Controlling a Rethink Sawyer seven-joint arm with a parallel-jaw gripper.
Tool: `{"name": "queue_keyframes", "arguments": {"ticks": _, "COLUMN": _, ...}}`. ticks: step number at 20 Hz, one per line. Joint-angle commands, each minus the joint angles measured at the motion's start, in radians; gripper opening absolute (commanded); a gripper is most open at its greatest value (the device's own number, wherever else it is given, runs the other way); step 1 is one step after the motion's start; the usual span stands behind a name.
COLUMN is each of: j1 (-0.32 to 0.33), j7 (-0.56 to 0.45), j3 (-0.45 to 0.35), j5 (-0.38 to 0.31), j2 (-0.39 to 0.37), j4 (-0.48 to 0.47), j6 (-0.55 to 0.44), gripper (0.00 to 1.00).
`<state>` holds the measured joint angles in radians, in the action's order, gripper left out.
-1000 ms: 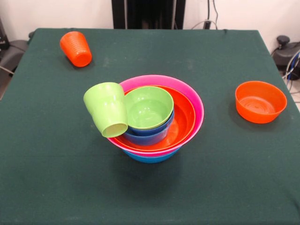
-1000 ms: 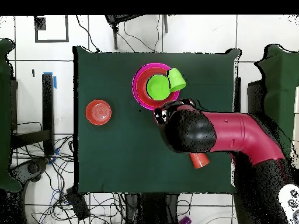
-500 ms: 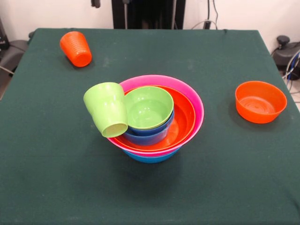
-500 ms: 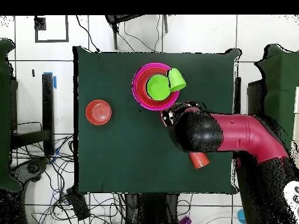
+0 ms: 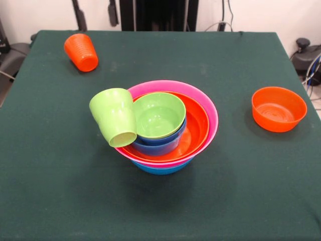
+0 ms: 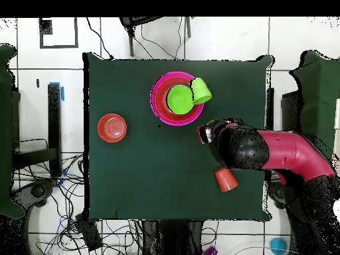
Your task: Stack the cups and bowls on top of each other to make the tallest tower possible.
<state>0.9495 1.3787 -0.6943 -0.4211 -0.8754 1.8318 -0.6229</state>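
The tower (image 5: 165, 125) stands mid-table: a large blue bowl (image 5: 160, 168) at the bottom, then a pink bowl (image 5: 203, 103), an orange bowl (image 5: 198, 125), a small blue bowl (image 5: 160, 144) and a lime-green bowl (image 5: 158, 115). A lime-green cup (image 5: 115, 118) leans tilted on the tower's left rim. The ribbed orange cup (image 5: 81, 51) lies tipped at the far left corner. My gripper (image 5: 95, 14) hangs open and empty above the table, in front and to the right of that cup. In the overhead view the gripper (image 6: 209, 133) is between the tower (image 6: 176, 99) and the orange cup (image 6: 226, 179).
A small orange bowl (image 5: 279, 108) sits alone at the right side of the table, also seen in the overhead view as the orange bowl (image 6: 111, 127). The green table cloth (image 5: 60, 191) is bare toward the front.
The arm has swung away from the tower toward the orange cup. Its two fingers have come down into the top of the front view. Cups and bowls have not moved.
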Motion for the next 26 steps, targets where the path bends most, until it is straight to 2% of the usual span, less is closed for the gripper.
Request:
{"name": "queue_keyframes", "arguments": {"ticks": 1, "j1": 0.013, "j7": -0.159, "j3": -0.041, "j5": -0.082, "j2": 0.198, "j4": -0.13, "j6": 0.031, "gripper": 1.0}}
{"name": "queue_keyframes", "arguments": {"ticks": 5, "j1": 0.009, "j7": -0.161, "j3": -0.047, "j5": -0.08, "j2": 0.256, "j4": -0.198, "j6": -0.008, "gripper": 1.0}}
{"name": "queue_keyframes", "arguments": {"ticks": 8, "j1": 0.004, "j7": -0.16, "j3": -0.047, "j5": -0.082, "j2": 0.248, "j4": -0.212, "j6": -0.038, "gripper": 1.0}}
{"name": "queue_keyframes", "arguments": {"ticks": 17, "j1": -0.009, "j7": -0.215, "j3": -0.045, "j5": -0.093, "j2": 0.286, "j4": -0.305, "j6": -0.123, "gripper": 1.0}}
{"name": "queue_keyframes", "arguments": {"ticks": 21, "j1": 0.007, "j7": -0.186, "j3": -0.063, "j5": -0.074, "j2": 0.259, "j4": -0.264, "j6": -0.1, "gripper": 1.0}}
{"name": "queue_keyframes", "arguments": {"ticks": 26, "j1": 0.027, "j7": -0.193, "j3": -0.08, "j5": -0.06, "j2": 0.158, "j4": -0.188, "j6": -0.147, "gripper": 1.0}}
